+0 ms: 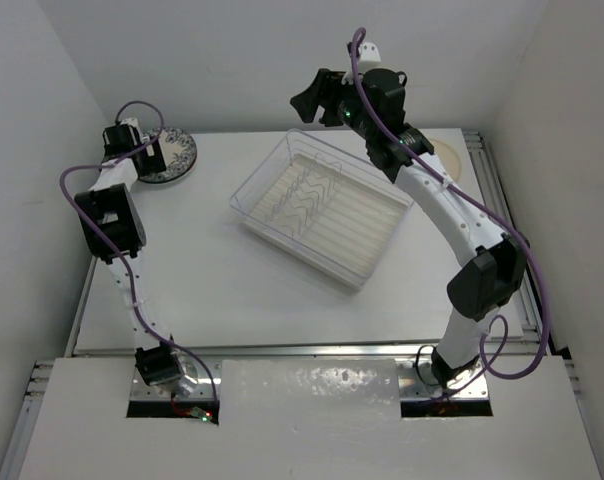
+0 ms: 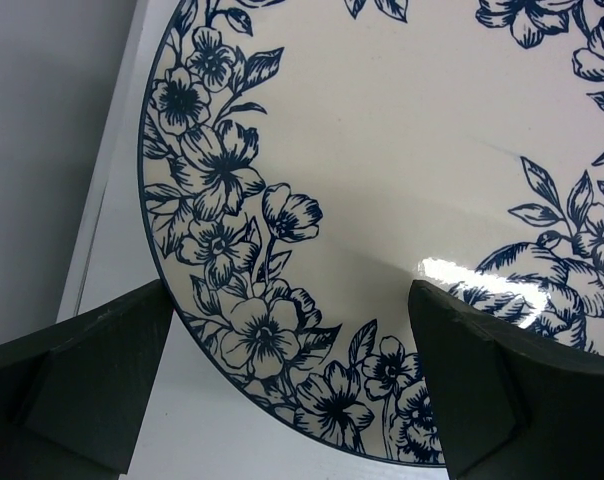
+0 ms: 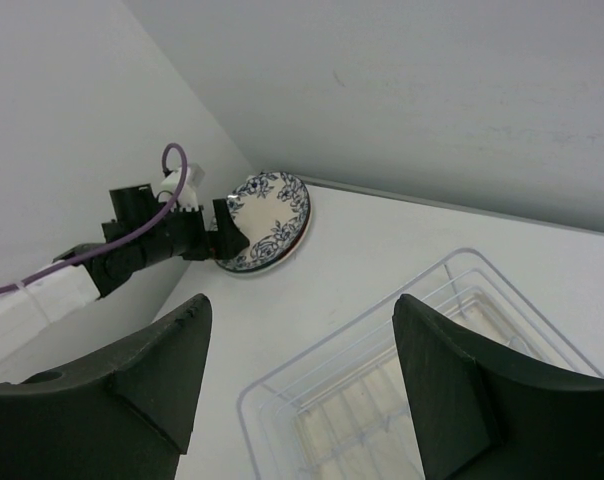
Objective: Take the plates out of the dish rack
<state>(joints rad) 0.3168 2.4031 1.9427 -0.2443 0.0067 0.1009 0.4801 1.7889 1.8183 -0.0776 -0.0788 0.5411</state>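
Observation:
The white plate with blue floral pattern [image 1: 172, 155] lies flat at the table's far left corner. It fills the left wrist view [image 2: 382, 180] and shows in the right wrist view [image 3: 267, 220], where a reddish rim peeks out beneath it. My left gripper [image 2: 292, 400] is open and empty just above the plate's near rim [image 1: 142, 150]. The clear dish rack [image 1: 322, 210] stands mid-table with only bare wire dividers in it. My right gripper [image 1: 315, 98] is open and empty, held high over the rack's far corner [image 3: 412, 400]. A cream plate [image 1: 452, 158] lies at the far right, partly hidden by the right arm.
White walls close in the table at the back and both sides. The left arm's purple cable [image 1: 77, 180] loops near the left wall. The table's metal edge rail [image 1: 282, 350] runs along the near side.

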